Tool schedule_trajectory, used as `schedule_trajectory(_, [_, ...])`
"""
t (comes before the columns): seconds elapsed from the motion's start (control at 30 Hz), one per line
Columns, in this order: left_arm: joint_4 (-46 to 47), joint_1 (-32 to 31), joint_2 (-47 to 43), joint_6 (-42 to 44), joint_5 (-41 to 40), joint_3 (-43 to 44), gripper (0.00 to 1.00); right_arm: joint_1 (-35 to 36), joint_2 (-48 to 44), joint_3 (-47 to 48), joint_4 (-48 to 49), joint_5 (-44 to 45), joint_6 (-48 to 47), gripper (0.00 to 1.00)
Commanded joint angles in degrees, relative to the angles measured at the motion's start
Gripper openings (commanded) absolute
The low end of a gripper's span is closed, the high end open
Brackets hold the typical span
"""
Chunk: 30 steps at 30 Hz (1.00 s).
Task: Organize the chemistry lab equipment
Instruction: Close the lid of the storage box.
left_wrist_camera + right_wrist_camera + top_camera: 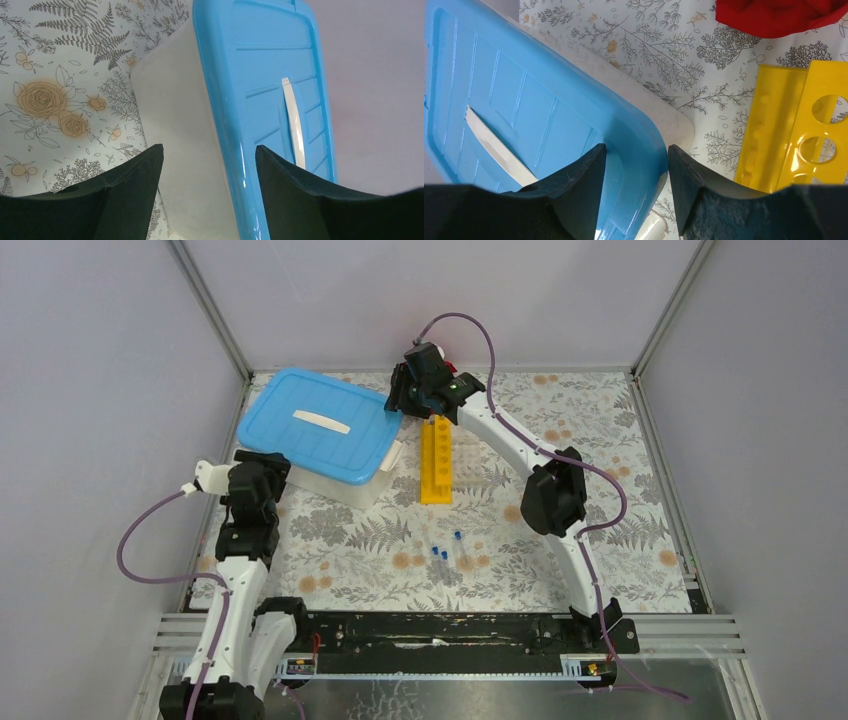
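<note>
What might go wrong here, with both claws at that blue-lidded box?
1. The blue lid sits squarely on the white tub. The right gripper straddles only its corner, so it might slip or tip.
2. The yellow rack lies right beside that gripper and may get knocked.
3. If the open left gripper shoves the tub, the loose tubes nearby might roll.
</note>
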Motion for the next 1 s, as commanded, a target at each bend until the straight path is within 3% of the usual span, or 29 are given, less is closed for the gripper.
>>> schedule_trajectory(0.0, [4.96,-0.09,1.76,-0.34,0.14,2.71,0.75,-0.35,0.9,2.24,0.29,0.45,-1.15,0.56])
schedule_trajectory(0.5, [4.92,-0.06,9.09,-2.81,-3.89,2.63,0.75,-0.31,-3.0,-2.32,2.86,1.53,-2.93,0.62])
schedule_trajectory(0.97, [1.6,-0.11,10.58,-4.02,-6.56,3.24,0.75,-1.06,-10.01,-10.05,9.07,1.84,-2.39,0.69])
